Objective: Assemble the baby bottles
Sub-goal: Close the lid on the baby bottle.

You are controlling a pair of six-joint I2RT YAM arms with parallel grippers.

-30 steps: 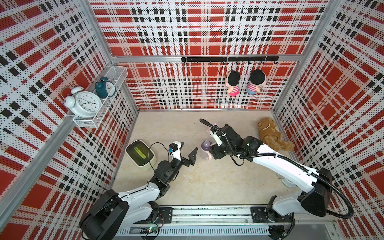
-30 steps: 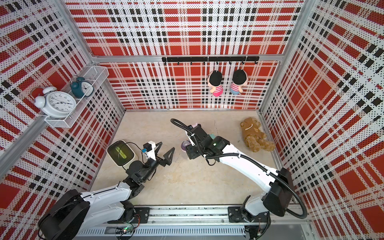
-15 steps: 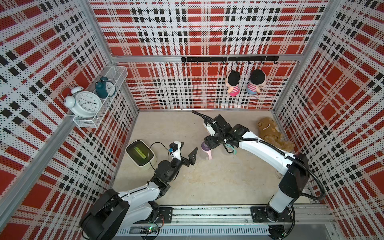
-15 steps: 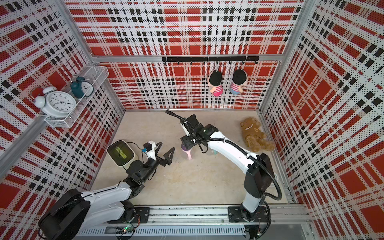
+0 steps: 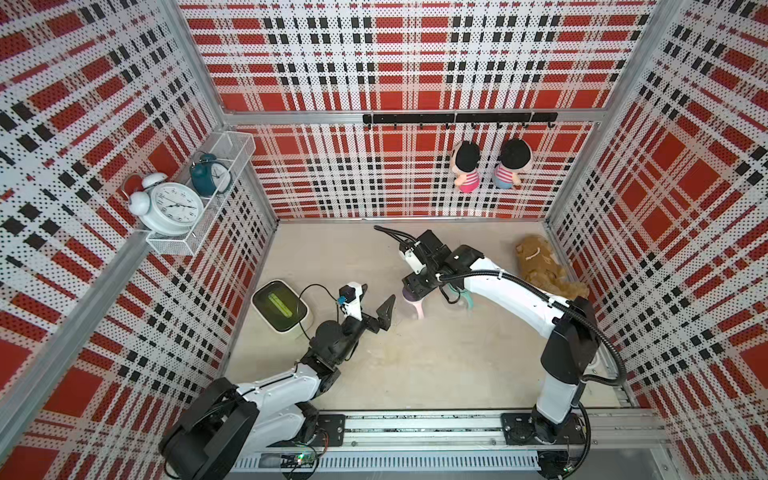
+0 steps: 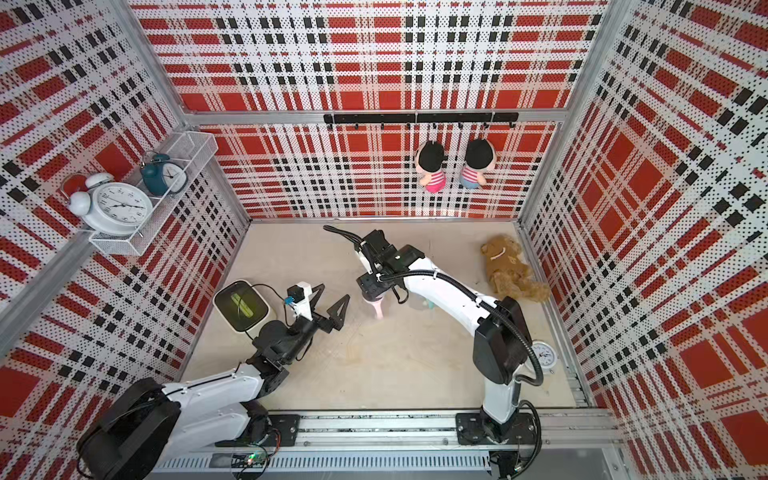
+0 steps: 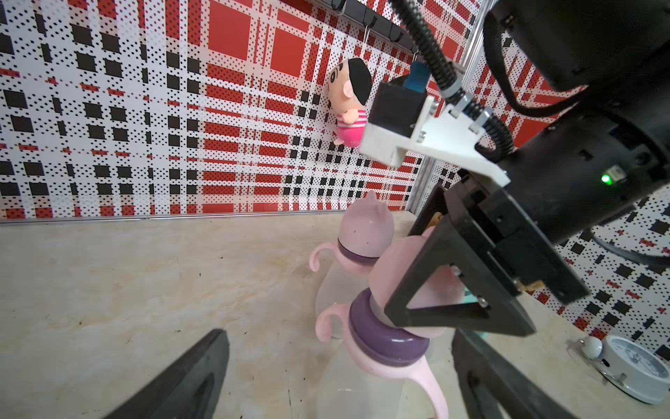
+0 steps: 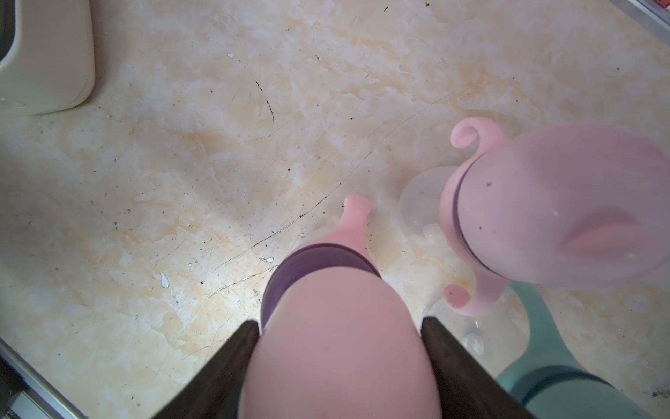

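Note:
My right gripper [image 5: 415, 286] [image 8: 340, 326] is shut on the pink eared dome cap [image 8: 340, 355] of a baby bottle [image 7: 380, 333]. That bottle has a purple collar [image 5: 411, 296] and pink handles, and it stands upright in the middle of the table. My left gripper [image 5: 376, 299] [image 6: 330, 297] [image 7: 339, 337] stands wide open just left of it, and in the left wrist view the clear body shows between its fingers. A second pink bottle [image 7: 364, 232] [image 8: 558, 203] stands capped behind. A teal bottle [image 8: 544, 384] [image 5: 467, 299] stands beside them, mostly hidden under my right arm in both top views.
A white box with a green window [image 5: 282, 305] sits left of my left gripper. A brown plush bear [image 5: 540, 266] lies at the back right. A white alarm clock [image 6: 544, 355] stands on the table near the right wall. Two dolls and a shelf of clocks hang on the walls.
My right arm's elbow has folded back toward its base and the wrist has turned. The bottle stays upright in the same place and the held cap has moved to it. The left arm has not moved.

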